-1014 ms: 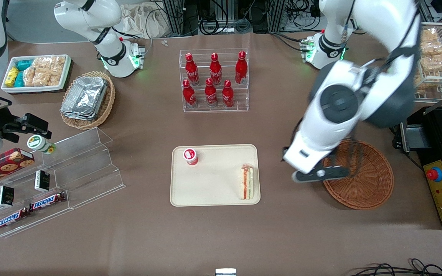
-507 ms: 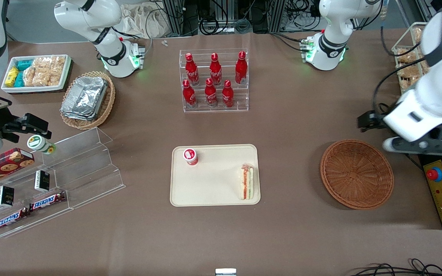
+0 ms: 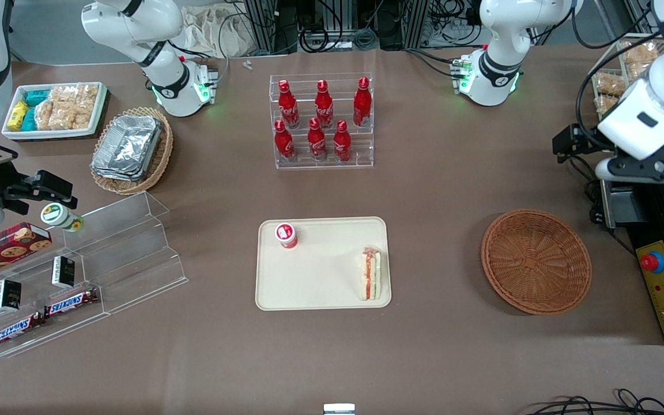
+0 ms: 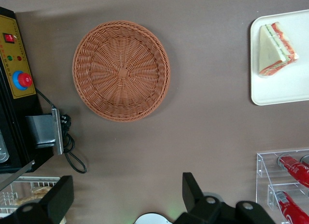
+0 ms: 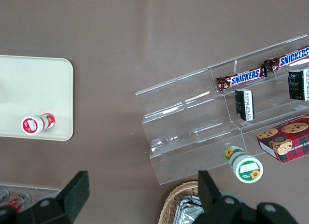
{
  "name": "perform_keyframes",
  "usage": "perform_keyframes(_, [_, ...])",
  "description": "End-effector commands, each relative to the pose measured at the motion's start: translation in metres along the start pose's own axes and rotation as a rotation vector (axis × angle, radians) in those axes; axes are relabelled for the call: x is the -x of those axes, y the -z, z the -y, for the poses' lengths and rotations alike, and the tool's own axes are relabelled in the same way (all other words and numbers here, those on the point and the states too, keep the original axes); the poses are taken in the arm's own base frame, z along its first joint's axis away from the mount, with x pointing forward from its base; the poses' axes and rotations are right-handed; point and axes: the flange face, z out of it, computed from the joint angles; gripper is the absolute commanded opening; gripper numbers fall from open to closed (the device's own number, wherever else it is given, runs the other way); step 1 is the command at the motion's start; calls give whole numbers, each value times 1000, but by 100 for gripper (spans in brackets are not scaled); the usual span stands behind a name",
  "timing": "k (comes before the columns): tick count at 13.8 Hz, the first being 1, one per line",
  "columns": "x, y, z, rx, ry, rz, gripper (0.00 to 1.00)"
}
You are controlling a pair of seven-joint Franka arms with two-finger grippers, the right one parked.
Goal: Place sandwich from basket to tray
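The sandwich lies on the cream tray, at the tray's edge nearest the basket. The round reddish-brown basket is empty. My left gripper hangs high at the working arm's end of the table, farther from the front camera than the basket and above the black control box. Its fingers are open wide and hold nothing. The left wrist view shows the gripper, the empty basket, the sandwich and the tray.
A small red-capped bottle stands on the tray. A rack of red cola bottles is farther from the camera. A control box with a red button sits beside the basket. A white wire rack holds snacks.
My left arm has swung up and away from above the basket toward the working arm's end of the table. The basket now shows whole and empty. The sandwich has stayed on the tray.
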Motion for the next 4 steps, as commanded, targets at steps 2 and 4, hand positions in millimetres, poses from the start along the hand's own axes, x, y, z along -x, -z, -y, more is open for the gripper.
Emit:
perform_keyframes(2, [13, 5, 15, 49, 4, -8, 100])
perform_keyframes(4, [12, 6, 17, 49, -4, -12, 100])
